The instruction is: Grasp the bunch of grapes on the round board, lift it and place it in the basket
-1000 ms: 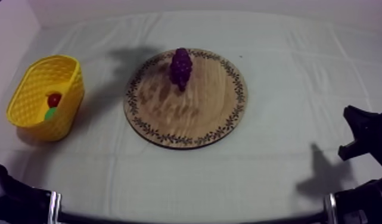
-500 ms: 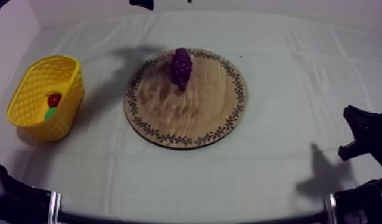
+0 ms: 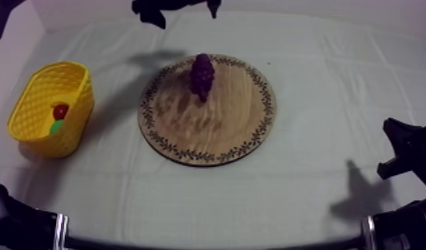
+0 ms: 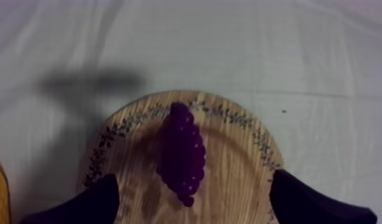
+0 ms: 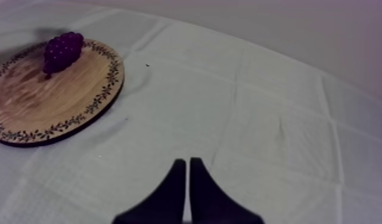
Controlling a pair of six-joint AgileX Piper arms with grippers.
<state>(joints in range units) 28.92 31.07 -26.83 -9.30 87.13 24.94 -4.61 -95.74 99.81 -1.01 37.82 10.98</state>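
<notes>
The purple bunch of grapes [image 3: 202, 75] lies on the far part of the round wooden board [image 3: 215, 129], which sits mid-table. My left gripper [image 3: 182, 6] hangs high over the table's back edge, beyond the board, fingers spread wide and holding nothing. From the left wrist the grapes [image 4: 182, 152] lie below on the board [image 4: 235, 161], framed by the two fingers [image 4: 86, 205] of the open left gripper [image 4: 194, 179]. The yellow basket [image 3: 29, 100] stands at the left. My right gripper [image 5: 187, 164] rests low at the right, its fingers together as a wedge, far from the grapes [image 5: 62, 50].
Inside the basket lie a small red fruit [image 3: 60, 110] and something green [image 3: 56, 126]. The right arm [image 3: 405, 149] sits at the table's right edge. Open cloth lies between the board and the basket and in front of the board [image 5: 50, 101].
My left gripper has come into the top view at the back edge and spread its fingers. Its shadow has shifted beside the board. Grapes, basket and right arm have not moved.
</notes>
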